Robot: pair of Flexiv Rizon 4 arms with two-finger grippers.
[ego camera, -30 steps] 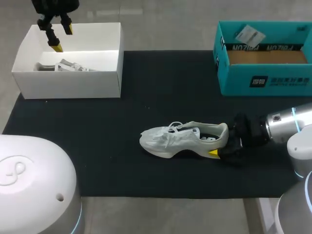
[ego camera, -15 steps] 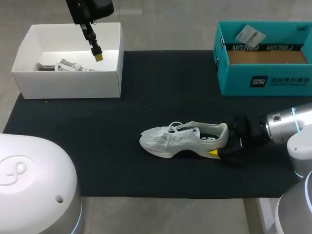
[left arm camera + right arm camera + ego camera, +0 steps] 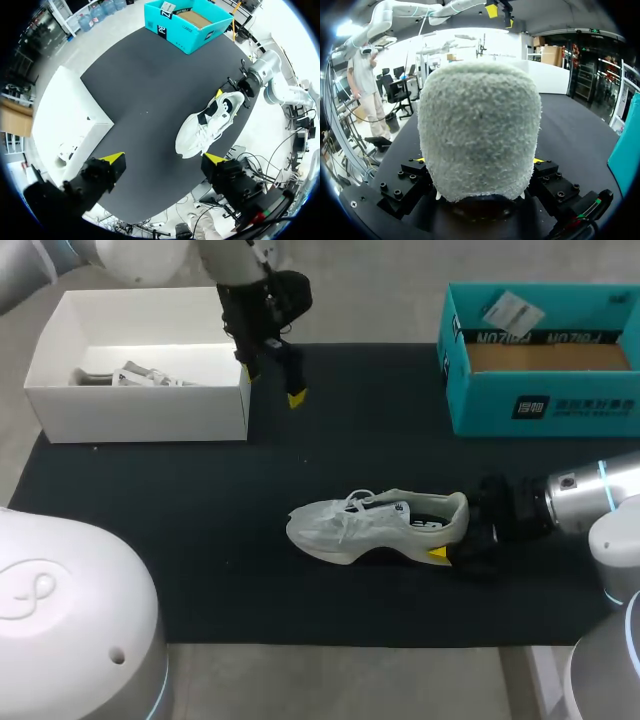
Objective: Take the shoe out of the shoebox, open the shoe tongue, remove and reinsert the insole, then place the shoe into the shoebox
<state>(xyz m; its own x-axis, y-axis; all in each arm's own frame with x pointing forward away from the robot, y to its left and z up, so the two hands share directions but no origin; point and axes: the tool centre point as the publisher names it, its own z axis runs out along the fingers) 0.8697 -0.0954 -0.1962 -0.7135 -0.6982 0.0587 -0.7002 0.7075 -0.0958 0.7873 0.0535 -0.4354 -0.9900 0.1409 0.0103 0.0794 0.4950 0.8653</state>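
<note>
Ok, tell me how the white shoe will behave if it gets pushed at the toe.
Probably light: the shoe looks like thin mesh on a foam sole. Its upper likely dents softly. It should hardly slide, since the right gripper clamps the heel.

The shoe [image 3: 340,532] looks knit cloth, fuzzy at the heel; the black mat [image 3: 200,490] is matt, perhaps felt.

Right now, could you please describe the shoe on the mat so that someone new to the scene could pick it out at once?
Start from the black mat covering the table, with a white box at its back left and a teal box at its back right. Near the mat's middle lies the white shoe, its heel in the right gripper. It is the only thing lying on the open mat rather than in a box.
</note>
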